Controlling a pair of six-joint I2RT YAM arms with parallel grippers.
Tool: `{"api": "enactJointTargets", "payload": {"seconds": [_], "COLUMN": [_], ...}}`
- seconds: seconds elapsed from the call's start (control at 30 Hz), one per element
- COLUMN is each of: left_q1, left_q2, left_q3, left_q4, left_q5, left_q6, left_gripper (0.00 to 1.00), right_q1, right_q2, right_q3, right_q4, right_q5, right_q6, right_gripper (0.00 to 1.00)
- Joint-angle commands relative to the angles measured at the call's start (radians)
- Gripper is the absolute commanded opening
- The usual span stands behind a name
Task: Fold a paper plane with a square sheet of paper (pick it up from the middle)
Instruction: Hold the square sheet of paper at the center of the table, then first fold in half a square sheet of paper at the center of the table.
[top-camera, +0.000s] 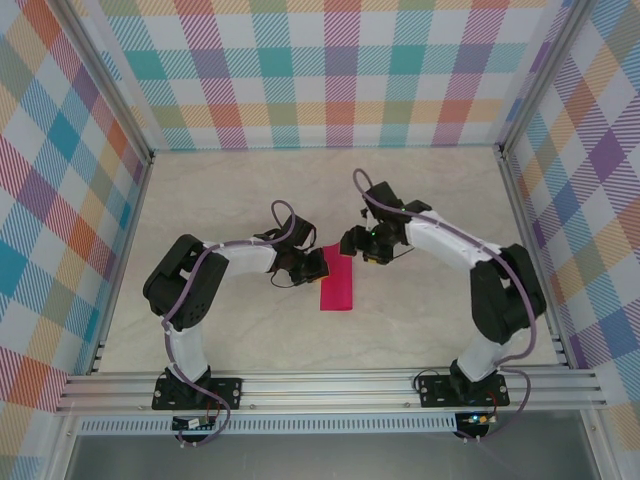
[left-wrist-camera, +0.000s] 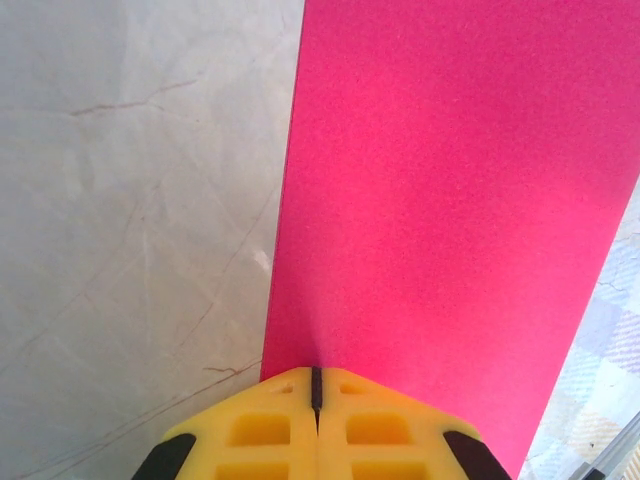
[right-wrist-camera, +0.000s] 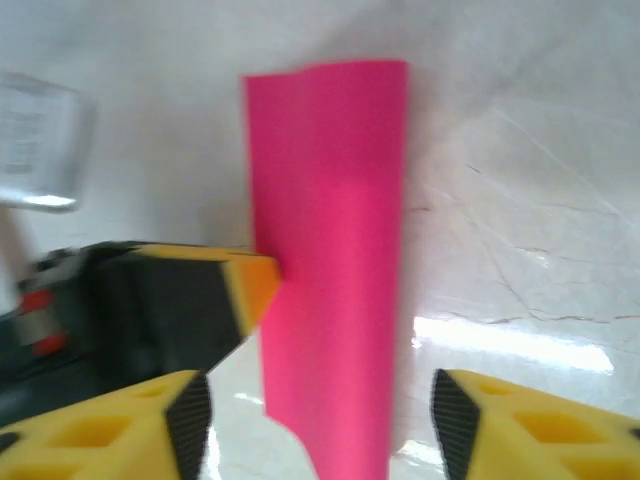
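Observation:
The square sheet of paper (top-camera: 337, 284) lies at the table's middle as a narrow magenta strip, apparently doubled over lengthwise. My left gripper (top-camera: 314, 266) is shut, its yellow fingertips (left-wrist-camera: 290, 392) meeting at the strip's long left edge. The paper (left-wrist-camera: 440, 200) spreads face-on beyond them, so it is not clamped flat between the fingers. My right gripper (top-camera: 366, 249) hovers open over the strip's far end. In the right wrist view the paper (right-wrist-camera: 330, 220) runs up between the spread fingers of the right gripper (right-wrist-camera: 320, 425), and the left gripper's tip touches its left edge.
The pale marbled tabletop (top-camera: 250, 190) is boxed in by plaid walls with metal posts at the corners. An aluminium rail (top-camera: 330, 385) runs along the near edge, where both arm bases are bolted.

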Motion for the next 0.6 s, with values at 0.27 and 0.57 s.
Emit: {"api": "enactJointTargets", "payload": {"seconds": [0.27, 0.57], "left_q1": [-0.016, -0.016], "left_q2": [0.043, 0.044], "left_q3": [-0.027, -0.027], "left_q4": [-0.027, -0.029], "left_q5": [-0.053, -0.051], "left_q6": [0.005, 0.007], "left_gripper": [0.0, 0.0], "right_q1": [-0.007, -0.007], "right_q2": [0.059, 0.12], "right_q3": [-0.163, -0.182], "right_q4": [0.294, 0.323], "right_q5": [-0.263, -0.282], "right_q6": [0.123, 0.108], "right_gripper": [0.13, 0.11]}}
